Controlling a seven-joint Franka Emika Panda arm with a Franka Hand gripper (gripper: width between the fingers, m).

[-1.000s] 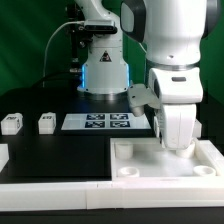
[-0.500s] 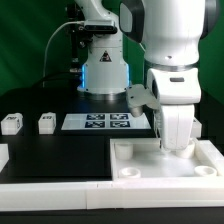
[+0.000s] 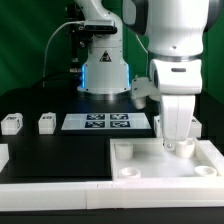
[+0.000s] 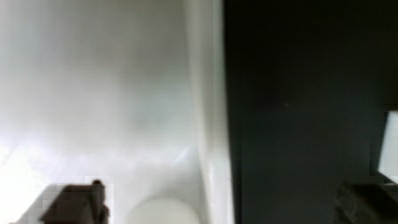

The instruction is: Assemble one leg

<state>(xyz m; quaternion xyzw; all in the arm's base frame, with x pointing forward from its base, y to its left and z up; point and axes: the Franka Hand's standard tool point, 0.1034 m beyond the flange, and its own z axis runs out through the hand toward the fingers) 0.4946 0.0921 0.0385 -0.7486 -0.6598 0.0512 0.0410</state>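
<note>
Two legs, small white blocks with a tag on one face, stand on the black table at the exterior view's left: one (image 3: pixel 12 123) and one beside it (image 3: pixel 46 122). My gripper (image 3: pixel 178 147) hangs far from them, low over the back wall of the wide white tray-like piece (image 3: pixel 165 182) at the exterior view's right. In the wrist view my gripper (image 4: pixel 222 205) is open and holds nothing. Its dark fingers (image 4: pixel 75 203) stand wide apart. One is over the tray's white surface (image 4: pixel 107 110), near a round socket (image 4: pixel 171 210). The other is over the black table.
The marker board (image 3: pixel 105 121) lies between the legs and the tray. The tray shows round sockets (image 3: pixel 130 172) near its front corners. A long white rim (image 3: pixel 50 188) runs along the table's front. A lit blue-white robot base (image 3: pixel 104 70) stands behind. A white edge (image 4: pixel 390 140) shows in the wrist view.
The arm and gripper have shifted slightly toward the exterior view's right over the tray's back wall. The legs have not moved.
</note>
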